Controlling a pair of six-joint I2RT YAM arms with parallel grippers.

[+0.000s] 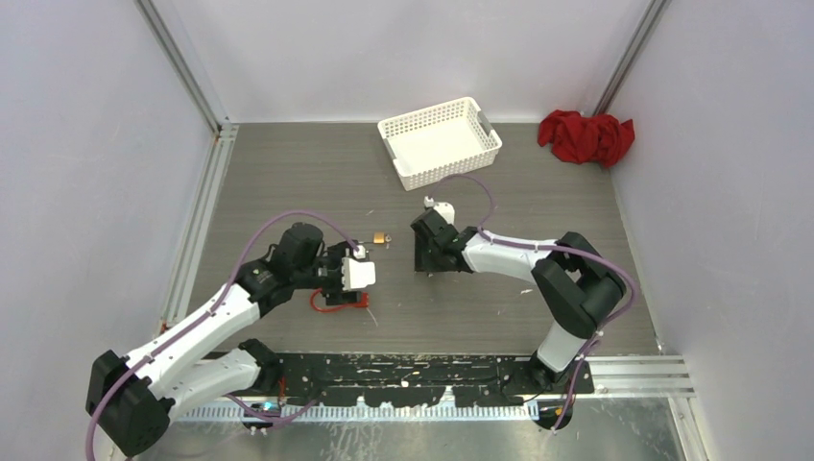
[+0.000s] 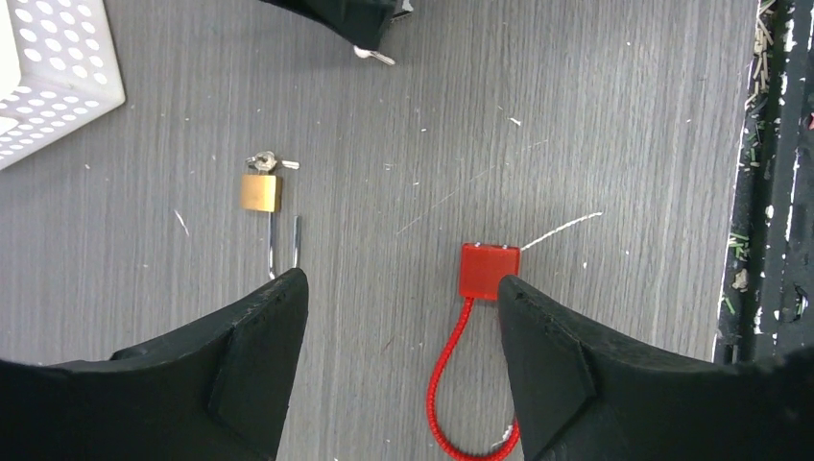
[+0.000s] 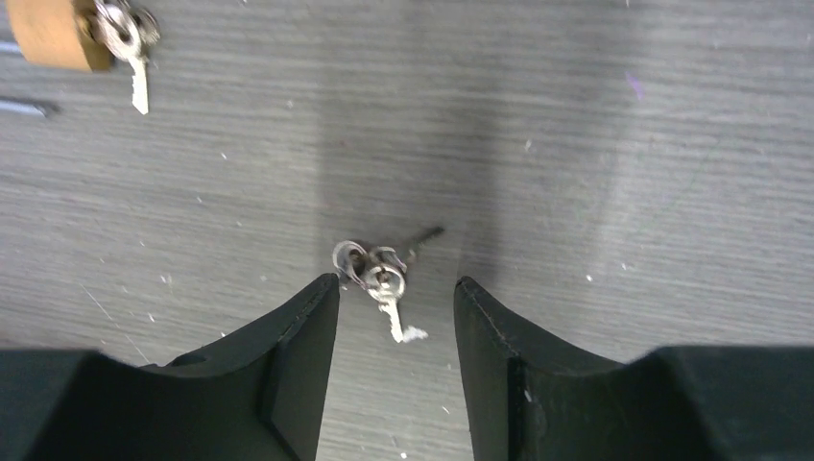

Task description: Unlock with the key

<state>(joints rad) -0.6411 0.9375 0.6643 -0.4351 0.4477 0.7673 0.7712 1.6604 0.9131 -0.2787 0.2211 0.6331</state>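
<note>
Found right end effector [image 3: 395, 280] spread apart, straddling key [image 3: 382, 274] on table [image 3: 624, 144], right of brass padlock [image 3: 53, 34]; left end effector [image 2: 400, 279] spread too, over red cable lock [image 2: 490, 272]. Could have clipped only its edge on closing, skidding thin key away.

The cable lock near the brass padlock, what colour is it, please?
The cable lock is red; best seen from the left wrist.

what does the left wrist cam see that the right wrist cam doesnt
Only the left wrist: the red cable lock, a corner of the white basket, the open left end effector. Only the right wrist: the loose keys whole, between fingers of the open right end effector; the left view catches one key tip. Both: the brass padlock with its keys, the grey table.
</note>
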